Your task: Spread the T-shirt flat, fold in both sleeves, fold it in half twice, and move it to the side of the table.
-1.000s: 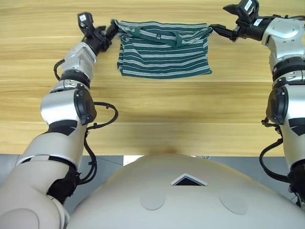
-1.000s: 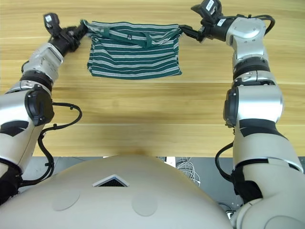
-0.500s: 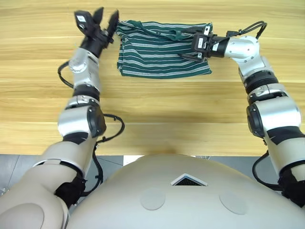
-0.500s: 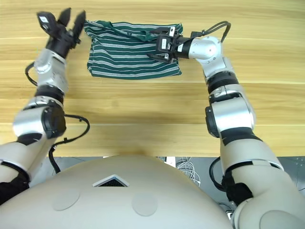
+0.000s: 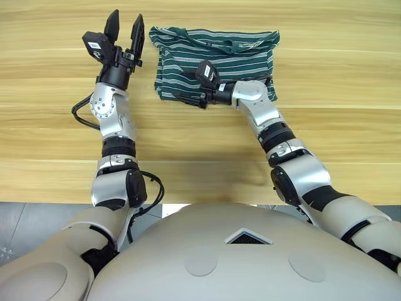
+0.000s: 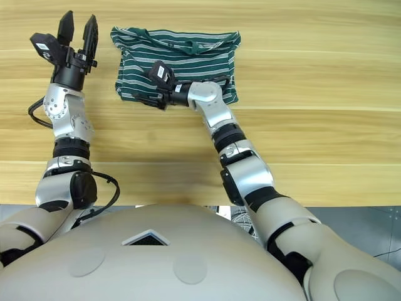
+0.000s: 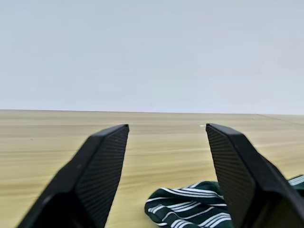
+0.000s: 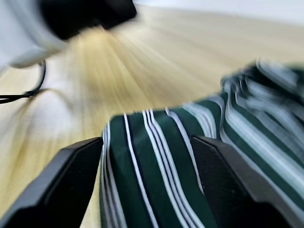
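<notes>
Over T-shirt [image 5: 233, 61] corner, R gripper [image 5: 186, 99] splayed (L gripper [image 5: 125, 20] likewise, beside it).

T-shirt [image 5: 216, 63] was dark green with thin white stripes in small groups, table [image 5: 326, 138] was light yellow-brown wood with long grain lines, left gripper [image 7: 166, 142] and right gripper [image 8: 145, 142] were black, pads [image 7: 102, 175] had fine ribbed texture, wall [image 7: 152, 47] was pale grey.

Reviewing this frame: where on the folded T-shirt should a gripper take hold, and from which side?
Probably the near left corner of the T-shirt, coming in nearly level from the right. The shirt lies flat in stacked layers, so only its edges give purchase, and that corner sits free on the table. The right gripper has its open fingers on either side of it.
</notes>
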`<state>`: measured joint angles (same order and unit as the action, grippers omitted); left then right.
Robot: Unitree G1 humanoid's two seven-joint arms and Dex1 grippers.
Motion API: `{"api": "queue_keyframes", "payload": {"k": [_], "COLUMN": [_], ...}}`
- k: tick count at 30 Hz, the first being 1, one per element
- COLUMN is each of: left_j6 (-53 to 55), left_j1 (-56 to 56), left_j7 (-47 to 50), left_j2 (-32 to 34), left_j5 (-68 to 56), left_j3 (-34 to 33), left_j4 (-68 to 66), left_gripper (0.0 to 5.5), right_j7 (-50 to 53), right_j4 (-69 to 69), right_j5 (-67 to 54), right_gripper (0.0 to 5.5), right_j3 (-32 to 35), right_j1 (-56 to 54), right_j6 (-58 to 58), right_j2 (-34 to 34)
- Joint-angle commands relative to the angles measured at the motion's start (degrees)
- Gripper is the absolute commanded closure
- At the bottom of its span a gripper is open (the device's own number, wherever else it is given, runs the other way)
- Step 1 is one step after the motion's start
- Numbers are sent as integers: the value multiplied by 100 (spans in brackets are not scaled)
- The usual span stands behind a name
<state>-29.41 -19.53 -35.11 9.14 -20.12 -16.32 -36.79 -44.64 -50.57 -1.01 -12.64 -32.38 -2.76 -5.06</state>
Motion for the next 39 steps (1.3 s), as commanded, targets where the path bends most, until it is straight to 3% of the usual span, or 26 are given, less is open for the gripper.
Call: {"api": "queue_keyframes", "payload": {"k": [1, 5, 8, 10, 11, 13, 14, 17, 20, 23, 30, 36, 39], "left_j6": [202, 360, 429, 439, 445, 481, 530, 721, 841, 965, 450, 90, -29], "left_j1": [351, 534, 606, 663, 694, 721, 730, 797, 921, 1012, 1513, 1779, 1948], "left_j7": [122, 203, 275, 317, 356, 459, 516, 713, 848, 911, 124, -204, -88], "left_j2": [-29, -62, -97, -112, -101, -25, 35, 130, 105, 68, 759, 1504, 1381], "left_j5": [-212, -314, -318, -299, -288, -320, -381, -532, -496, -335, 1324, 1631, 1694], "left_j3": [-47, -28, 17, 50, 50, -15, -85, -216, -186, 18, 1352, 1445, 1633], "left_j4": [636, 1031, 1234, 1391, 1504, 1847, 2078, 2782, 3282, 3584, 3317, 3188, 3364], "left_gripper": [261, 261, 261, 261, 261, 261, 261, 261, 261, 261, 261, 261, 261], "right_j7": [525, 952, 653, -256, -1017, -2692, -3398, -4513, -4403, -4171, -3567, -2190, -1680], "right_j4": [-540, -1026, -1094, -580, 188, 2540, 3582, 5238, 5272, 4953, 4568, 4766, 4003], "right_j5": [-369, -274, 78, 376, 493, 468, 349, -483, -1325, -1809, -1509, -678, -31], "right_gripper": [208, 208, 208, 208, 208, 208, 208, 208, 208, 208, 208, 208, 208], "right_j3": [549, 580, 22, -750, -1364, -2444, -2656, -1835, -470, 177, 476, 223, -57], "right_j1": [-526, -776, -527, -66, 364, 1443, 1916, 2685, 2555, 2383, 2728, 3302, 2674], "right_j6": [786, 1542, 1834, 1896, 1792, 1353, 1042, 498, 512, 531, -363, 199, 697], "right_j2": [-195, -427, -545, -304, 125, 1732, 2646, 4434, 4814, 4805, 4697, 4477, 4335]}}
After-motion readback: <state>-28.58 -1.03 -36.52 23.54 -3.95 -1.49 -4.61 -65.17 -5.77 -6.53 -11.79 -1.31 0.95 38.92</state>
